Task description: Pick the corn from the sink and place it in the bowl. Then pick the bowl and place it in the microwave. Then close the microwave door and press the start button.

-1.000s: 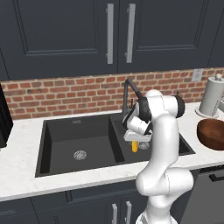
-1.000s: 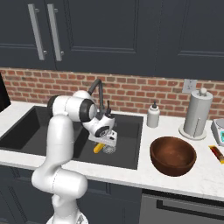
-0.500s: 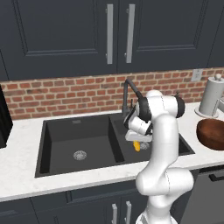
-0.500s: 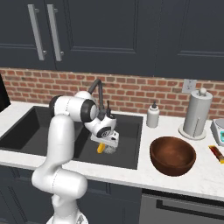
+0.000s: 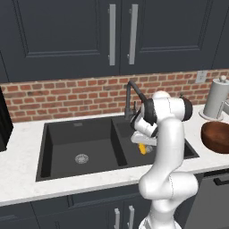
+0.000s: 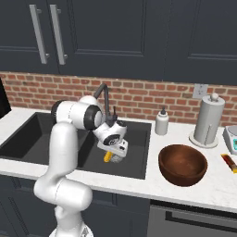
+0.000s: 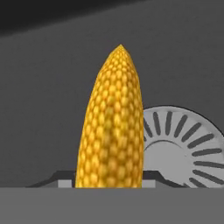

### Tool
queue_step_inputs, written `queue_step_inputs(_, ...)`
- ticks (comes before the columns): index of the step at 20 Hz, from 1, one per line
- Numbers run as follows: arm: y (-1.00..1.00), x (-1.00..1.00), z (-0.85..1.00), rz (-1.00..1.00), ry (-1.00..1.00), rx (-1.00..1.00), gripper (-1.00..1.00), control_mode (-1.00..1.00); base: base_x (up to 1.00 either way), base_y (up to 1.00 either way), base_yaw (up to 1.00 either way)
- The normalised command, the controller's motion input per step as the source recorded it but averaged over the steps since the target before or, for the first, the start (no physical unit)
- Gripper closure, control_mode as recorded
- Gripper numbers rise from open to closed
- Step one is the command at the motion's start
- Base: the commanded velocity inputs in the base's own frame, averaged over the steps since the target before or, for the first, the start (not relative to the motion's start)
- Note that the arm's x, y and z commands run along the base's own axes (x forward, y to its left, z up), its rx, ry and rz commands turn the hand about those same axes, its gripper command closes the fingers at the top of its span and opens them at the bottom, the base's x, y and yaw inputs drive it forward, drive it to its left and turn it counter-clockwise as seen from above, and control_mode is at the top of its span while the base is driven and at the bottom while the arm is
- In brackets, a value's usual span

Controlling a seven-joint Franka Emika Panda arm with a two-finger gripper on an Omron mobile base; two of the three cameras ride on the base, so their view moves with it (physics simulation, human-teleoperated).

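- Yellow corn (image 7: 111,127) stands between the jaws of the gripper (image 5: 142,146); they are closed on it, and it is in the right basin of the black sink (image 5: 67,138).
- In the hand view the corn points away from the hand, with the round silver drain (image 7: 183,144) beside it.
- I judge the first step as only begun: the corn looks gripped but is not yet in the bowl.
- The reddish-brown wooden bowl (image 6: 183,164) waits on the white counter (image 6: 208,185) to the right of the sink, and nothing lies in it.
- Left to do: carrying the corn into the bowl, moving the bowl into the microwave, closing its door, pressing start.
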Motion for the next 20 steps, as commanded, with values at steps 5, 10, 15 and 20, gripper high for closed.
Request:
queue_step_inputs(5,-0.19,-0.70,0.61,-0.02,-0.23,0.13,1.00,-1.00,0.00,0.00,0.00)
queue_step_inputs(10,0.00,-0.65,0.93,0.00,-0.31,0.09,1.00,-1.00,0.00,0.00,0.00)
queue_step_inputs(15,0.00,-0.57,1.00,0.00,-0.28,0.09,1.00,-1.00,0.00,0.00,0.00)
queue_step_inputs(20,0.00,-0.39,1.00,0.00,-0.22,0.07,1.00,-1.00,0.00,0.00,0.00)
